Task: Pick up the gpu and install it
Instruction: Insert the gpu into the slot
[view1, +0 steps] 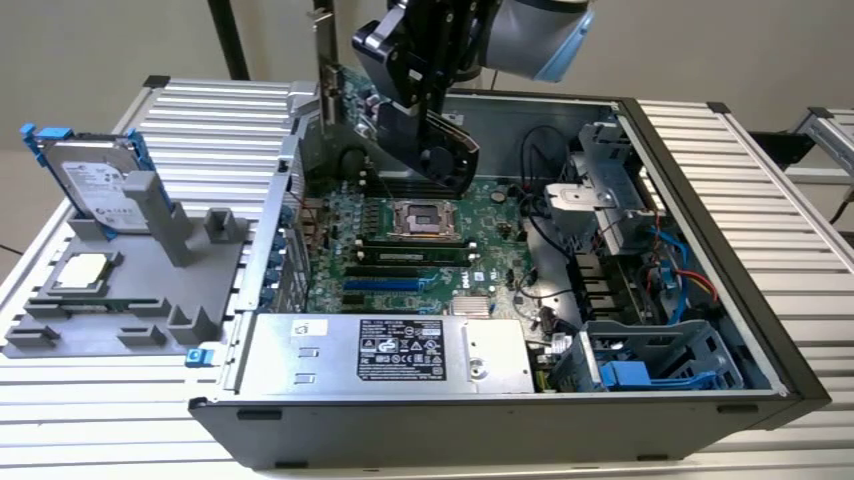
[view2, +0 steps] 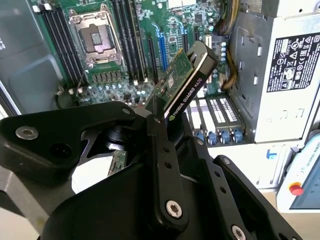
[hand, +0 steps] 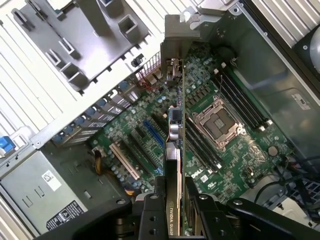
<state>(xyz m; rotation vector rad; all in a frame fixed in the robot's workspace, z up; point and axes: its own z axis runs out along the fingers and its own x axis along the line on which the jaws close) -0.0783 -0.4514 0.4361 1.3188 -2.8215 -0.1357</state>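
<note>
The end effector (hand: 175, 190) is closed tight on the gpu (hand: 174, 127), holding it on its edge over the green board (hand: 230, 150) inside the computer case (view1: 467, 432), not yet in a slot.

The arm (view1: 534, 30) hangs downward, hand (hand: 175, 200) clamped tight.

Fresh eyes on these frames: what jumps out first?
The gripper grips the gpu on edge above the motherboard in the open computer case. The CPU socket sits empty mid-board. At the exterior view's left, a hard drive stands in a grey fixture.
</note>
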